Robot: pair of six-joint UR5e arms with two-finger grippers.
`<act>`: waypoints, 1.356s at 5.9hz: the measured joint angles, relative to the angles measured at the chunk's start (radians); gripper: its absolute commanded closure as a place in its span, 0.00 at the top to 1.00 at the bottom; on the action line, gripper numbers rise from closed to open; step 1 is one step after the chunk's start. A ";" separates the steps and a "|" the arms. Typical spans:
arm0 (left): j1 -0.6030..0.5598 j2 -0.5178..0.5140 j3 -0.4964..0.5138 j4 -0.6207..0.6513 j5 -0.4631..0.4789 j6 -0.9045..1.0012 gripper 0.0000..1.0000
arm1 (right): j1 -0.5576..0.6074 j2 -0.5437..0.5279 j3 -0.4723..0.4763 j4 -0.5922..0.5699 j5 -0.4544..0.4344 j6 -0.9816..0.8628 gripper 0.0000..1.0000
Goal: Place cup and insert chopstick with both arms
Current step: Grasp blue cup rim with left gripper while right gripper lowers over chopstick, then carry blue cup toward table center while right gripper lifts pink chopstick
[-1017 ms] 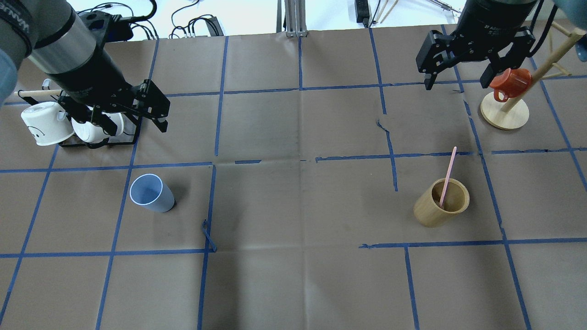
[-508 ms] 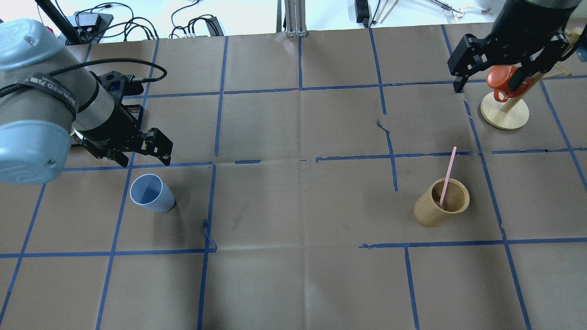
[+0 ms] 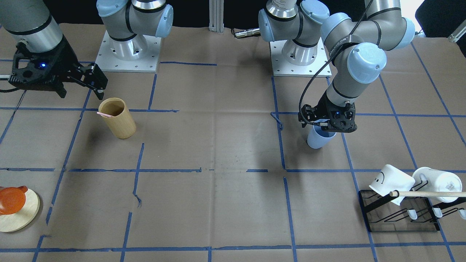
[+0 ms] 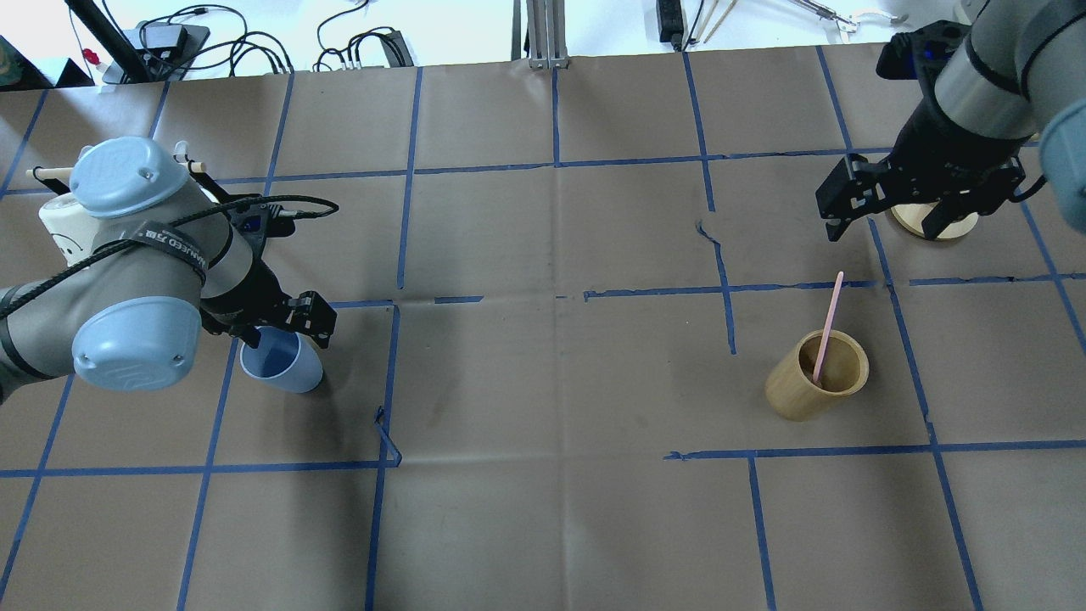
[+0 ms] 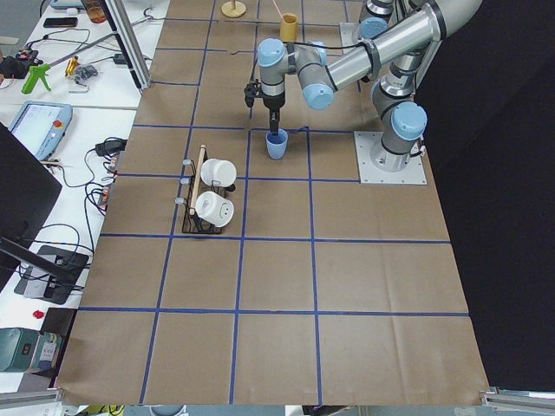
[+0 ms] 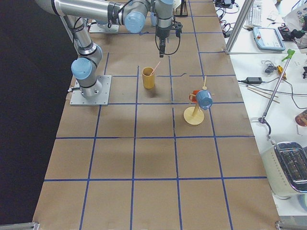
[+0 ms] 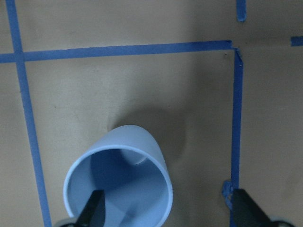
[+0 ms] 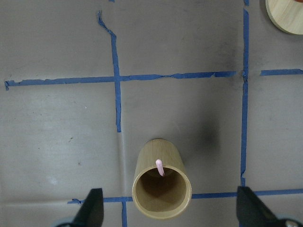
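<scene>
The light blue cup [image 4: 284, 367] stands upright at the table's left, on the right in the front view [image 3: 317, 140]. My left gripper [image 4: 287, 327] is open just above its rim. In the left wrist view one fingertip [image 7: 93, 213] shows over the cup's mouth [image 7: 118, 187] and the other [image 7: 248, 215] well outside it. The pink chopstick [image 4: 829, 325] leans in a tan wooden cup [image 4: 816, 378]. My right gripper [image 4: 887, 216] is open and empty, beyond that wooden cup; the right wrist view looks down on the wooden cup [image 8: 161, 189] and the stick's tip [image 8: 160, 166].
A black rack [image 3: 400, 214] with white mugs [image 3: 391, 180] and a wooden dowel stands on my far left. A mug tree's round wooden base [image 3: 20, 214] with an orange mug [image 3: 11, 199] is at my far right, close to the right gripper. Blue tape lines grid the brown table.
My left gripper has moved from near the mug rack to over the blue cup and come down. My right gripper has moved from the mug tree toward the wooden cup.
</scene>
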 measured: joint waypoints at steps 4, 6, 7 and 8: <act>-0.004 -0.023 0.005 0.016 -0.003 0.000 0.00 | 0.001 -0.002 0.203 -0.245 -0.001 -0.040 0.27; -0.064 -0.026 0.057 -0.009 0.000 -0.084 0.00 | 0.001 -0.002 0.212 -0.246 -0.005 -0.040 0.06; -0.147 -0.036 0.113 -0.043 -0.002 -0.217 0.00 | 0.001 -0.002 0.210 -0.244 -0.007 -0.040 0.05; -0.253 -0.069 0.185 -0.066 -0.015 -0.386 0.00 | 0.002 -0.003 0.199 -0.241 -0.010 -0.039 0.05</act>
